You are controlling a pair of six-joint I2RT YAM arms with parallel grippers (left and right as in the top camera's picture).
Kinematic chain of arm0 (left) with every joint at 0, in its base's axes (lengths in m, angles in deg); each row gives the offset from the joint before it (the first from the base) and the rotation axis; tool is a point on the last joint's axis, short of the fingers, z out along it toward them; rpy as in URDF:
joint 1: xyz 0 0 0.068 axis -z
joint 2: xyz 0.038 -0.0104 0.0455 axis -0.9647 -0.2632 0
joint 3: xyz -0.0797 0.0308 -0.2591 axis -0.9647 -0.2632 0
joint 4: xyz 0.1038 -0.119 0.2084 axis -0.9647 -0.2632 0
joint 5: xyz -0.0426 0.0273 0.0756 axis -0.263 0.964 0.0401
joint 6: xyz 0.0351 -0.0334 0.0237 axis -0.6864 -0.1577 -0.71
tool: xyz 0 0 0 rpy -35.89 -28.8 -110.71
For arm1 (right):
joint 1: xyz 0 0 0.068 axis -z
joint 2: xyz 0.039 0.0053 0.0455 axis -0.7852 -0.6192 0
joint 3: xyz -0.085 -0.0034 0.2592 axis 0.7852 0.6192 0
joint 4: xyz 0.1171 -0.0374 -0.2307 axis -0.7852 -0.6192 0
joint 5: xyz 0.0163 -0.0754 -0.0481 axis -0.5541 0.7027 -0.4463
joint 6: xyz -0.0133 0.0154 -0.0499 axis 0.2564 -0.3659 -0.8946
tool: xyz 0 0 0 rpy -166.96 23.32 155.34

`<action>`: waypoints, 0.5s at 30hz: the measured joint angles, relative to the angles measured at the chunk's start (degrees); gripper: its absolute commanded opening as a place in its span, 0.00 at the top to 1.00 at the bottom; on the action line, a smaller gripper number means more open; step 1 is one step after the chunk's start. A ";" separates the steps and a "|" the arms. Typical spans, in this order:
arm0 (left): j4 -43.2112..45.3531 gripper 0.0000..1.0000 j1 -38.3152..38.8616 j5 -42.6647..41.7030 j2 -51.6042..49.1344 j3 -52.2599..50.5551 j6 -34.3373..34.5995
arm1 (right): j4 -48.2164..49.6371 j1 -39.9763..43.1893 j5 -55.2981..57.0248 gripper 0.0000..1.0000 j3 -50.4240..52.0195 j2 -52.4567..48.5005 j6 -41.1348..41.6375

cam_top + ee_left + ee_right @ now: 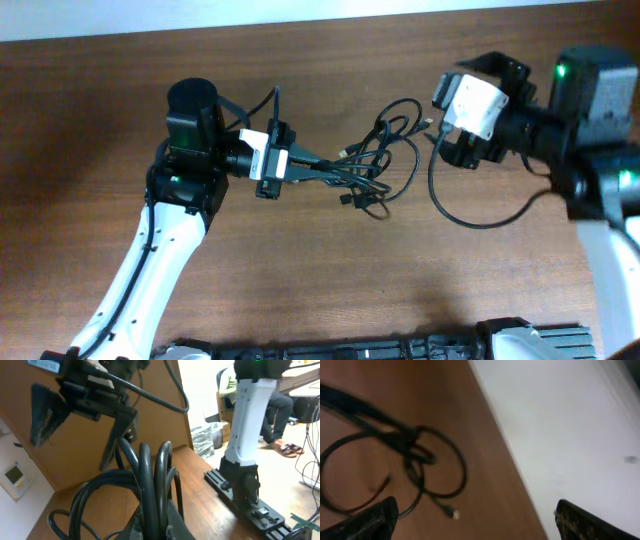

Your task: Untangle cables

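Note:
The cables [378, 150] are a small tangle of thin black cords in the middle of the brown table, with small plug ends at the edges of the bunch. My left gripper [305, 168] is shut on several strands at the tangle's left side. In the left wrist view the cords [150, 475] run up out of the closed jaws [156, 530]. My right gripper [438, 125] is open and empty just right of the tangle. In the right wrist view its fingers [477, 520] are wide apart, with cord loops [417, 455] and a light plug tip [453, 514] below.
A thin black cord loop [470, 222] curves over the table below the right arm. The table's far edge [320, 22] meets a white surface. A black rail [440, 345] lies along the front edge. The right arm's base [245, 485] shows in the left wrist view.

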 measured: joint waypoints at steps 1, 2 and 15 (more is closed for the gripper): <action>0.00 1.00 0.00 0.02 0.00 0.00 -0.02 | -1.66 0.00 -0.55 0.01 -2.14 -1.73 -1.75; -0.02 1.00 0.00 0.00 0.00 0.00 -0.02 | -2.25 0.00 -0.85 0.01 -3.30 -2.80 -2.60; -0.22 1.00 3.08 0.00 0.00 0.00 0.00 | -3.10 0.00 -1.38 0.00 -4.59 -7.52 -13.86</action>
